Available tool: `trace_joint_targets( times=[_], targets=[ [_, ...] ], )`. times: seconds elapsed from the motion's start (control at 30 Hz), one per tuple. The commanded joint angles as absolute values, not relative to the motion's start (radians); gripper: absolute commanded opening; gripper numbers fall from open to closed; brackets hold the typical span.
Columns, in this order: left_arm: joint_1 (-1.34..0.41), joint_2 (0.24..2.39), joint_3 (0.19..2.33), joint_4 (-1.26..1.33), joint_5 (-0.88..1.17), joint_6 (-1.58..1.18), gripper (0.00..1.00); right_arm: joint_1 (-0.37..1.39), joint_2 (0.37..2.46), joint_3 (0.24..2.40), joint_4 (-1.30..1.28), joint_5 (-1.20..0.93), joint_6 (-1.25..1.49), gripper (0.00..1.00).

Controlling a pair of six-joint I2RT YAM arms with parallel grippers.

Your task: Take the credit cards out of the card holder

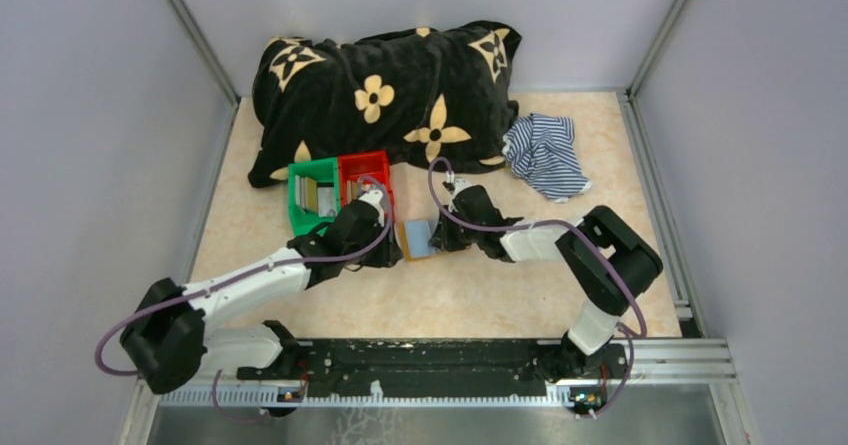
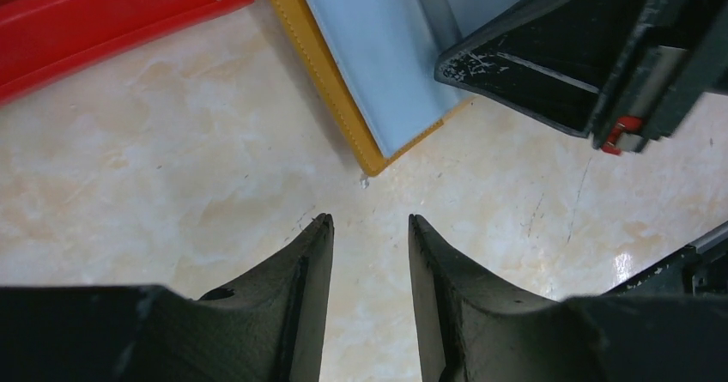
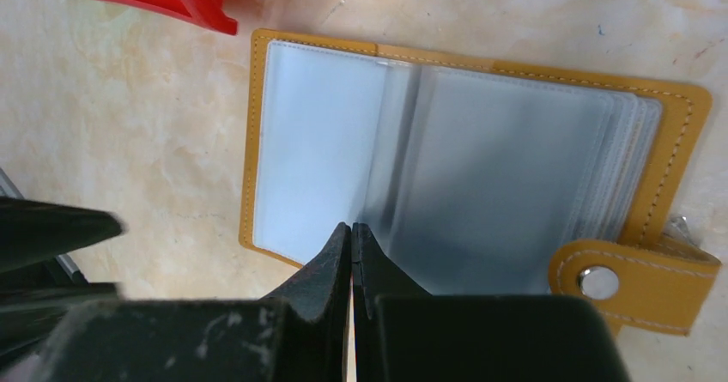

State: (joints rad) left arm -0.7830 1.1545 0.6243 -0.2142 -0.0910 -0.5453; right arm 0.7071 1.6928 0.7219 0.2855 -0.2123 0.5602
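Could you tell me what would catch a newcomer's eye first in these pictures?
A big black blanket with cream flowers fills the far end of the table. At mid-table the tan card holder lies open, with the shut right hand at its edge and the open, empty left hand just short of it.

The card holder (image 1: pixel 415 238) is lying open on the worktop (image 1: pixel 480 295) mid-frame, bins (image 1: pixel 362 157) sitting just upper left of it, cloth (image 1: pixel 545 153) lying farther upper right.

Bright even light, soft shadows, sharp
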Motion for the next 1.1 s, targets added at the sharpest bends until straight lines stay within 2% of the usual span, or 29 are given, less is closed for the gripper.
trace_joint_targets(
  times=[0.0, 0.27, 0.67, 1.07],
  targets=[
    [-0.784, 1.29, 0.69, -0.079, -0.011, -0.536, 0.44, 0.719, 1.569, 0.762, 0.259, -0.185, 0.537, 0.0],
    [-0.782, 1.463, 0.701, 0.002, 0.001, -0.528, 0.43, 0.663, 1.479, 0.711, 0.206, -0.139, 0.533, 0.0],
    [-0.782, 1.555, 0.658, 0.028, -0.01, -0.534, 0.42, 0.578, 1.425, 0.649, 0.145, -0.111, 0.481, 0.0],
    [-0.781, 1.559, 0.66, 0.017, -0.018, -0.534, 0.42, 0.51, 1.415, 0.582, 0.15, -0.123, 0.468, 0.0]
  ],
)
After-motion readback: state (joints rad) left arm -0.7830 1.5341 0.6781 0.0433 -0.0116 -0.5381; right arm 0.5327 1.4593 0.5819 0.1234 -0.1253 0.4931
